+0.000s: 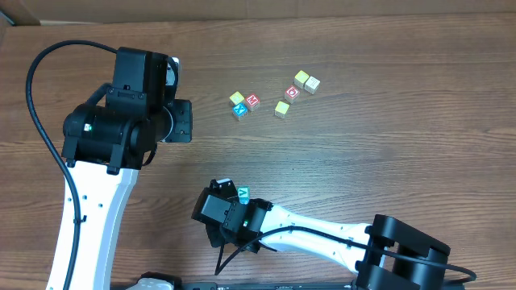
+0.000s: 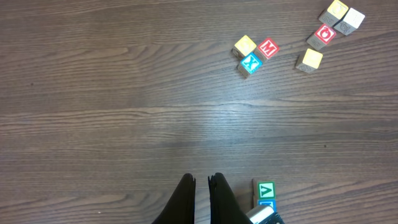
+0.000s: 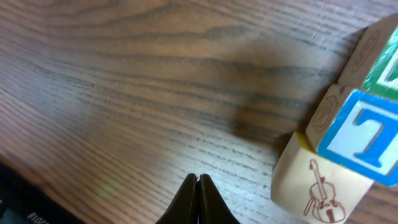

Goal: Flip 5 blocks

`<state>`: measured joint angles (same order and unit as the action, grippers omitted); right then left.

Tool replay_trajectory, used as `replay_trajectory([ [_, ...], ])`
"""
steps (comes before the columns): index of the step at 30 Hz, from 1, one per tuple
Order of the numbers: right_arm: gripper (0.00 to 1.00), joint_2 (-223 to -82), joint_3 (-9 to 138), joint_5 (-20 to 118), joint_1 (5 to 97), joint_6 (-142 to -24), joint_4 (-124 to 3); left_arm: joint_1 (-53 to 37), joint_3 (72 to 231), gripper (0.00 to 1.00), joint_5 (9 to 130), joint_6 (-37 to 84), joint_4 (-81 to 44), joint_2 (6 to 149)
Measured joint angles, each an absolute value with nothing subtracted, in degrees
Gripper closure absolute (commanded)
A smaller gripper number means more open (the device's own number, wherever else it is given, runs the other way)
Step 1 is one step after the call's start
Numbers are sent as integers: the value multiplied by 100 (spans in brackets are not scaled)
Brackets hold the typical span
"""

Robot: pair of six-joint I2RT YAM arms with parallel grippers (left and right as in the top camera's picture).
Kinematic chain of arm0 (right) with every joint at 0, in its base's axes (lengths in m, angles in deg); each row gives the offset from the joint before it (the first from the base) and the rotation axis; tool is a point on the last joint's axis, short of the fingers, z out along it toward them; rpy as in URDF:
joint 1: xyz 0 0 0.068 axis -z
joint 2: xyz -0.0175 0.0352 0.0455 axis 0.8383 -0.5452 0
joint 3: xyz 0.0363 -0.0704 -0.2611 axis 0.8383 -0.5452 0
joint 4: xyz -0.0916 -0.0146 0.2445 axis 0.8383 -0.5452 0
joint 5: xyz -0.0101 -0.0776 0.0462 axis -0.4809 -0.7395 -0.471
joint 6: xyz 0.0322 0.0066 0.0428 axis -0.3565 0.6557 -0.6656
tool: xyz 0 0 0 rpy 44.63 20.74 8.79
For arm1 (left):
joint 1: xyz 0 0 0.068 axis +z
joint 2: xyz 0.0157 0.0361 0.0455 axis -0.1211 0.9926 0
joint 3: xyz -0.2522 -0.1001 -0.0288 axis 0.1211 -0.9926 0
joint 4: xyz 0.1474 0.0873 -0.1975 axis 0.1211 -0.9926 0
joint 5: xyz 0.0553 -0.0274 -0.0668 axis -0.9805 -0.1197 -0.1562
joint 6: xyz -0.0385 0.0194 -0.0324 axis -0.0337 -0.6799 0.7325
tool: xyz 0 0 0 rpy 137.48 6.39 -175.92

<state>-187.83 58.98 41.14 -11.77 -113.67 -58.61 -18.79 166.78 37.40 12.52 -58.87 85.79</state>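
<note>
Left hand (image 2: 201,180): fingers together, empty
Right hand (image 3: 198,180): fingers together, empty
Right arm (image 1: 314,232): stretched low across toward the left

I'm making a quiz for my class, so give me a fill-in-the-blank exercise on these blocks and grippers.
The red block beside the teal X block bears the letter ___. The left gripper and right gripper are both ___. In the right wrist view, the blue-bordered block shows the letter ___.
Missing: M; shut; T.

Overhead looks straight down at the counter (image 1: 387,153); left wrist, high, shares its scattered blocks (image 2: 250,63); right wrist skims close.
</note>
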Motion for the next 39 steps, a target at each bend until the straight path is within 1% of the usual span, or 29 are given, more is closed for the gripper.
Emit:
replay_trajectory([
  [20,96,-18783,5898,3478,-1177,-11341,-6005,-1879,16678,96,3810,1252,-5795,8579],
  [39,96,-18783,5898,3397,-1177,-11593,-6318,-1879,16678,96,3849,1252,-5756,8579],
])
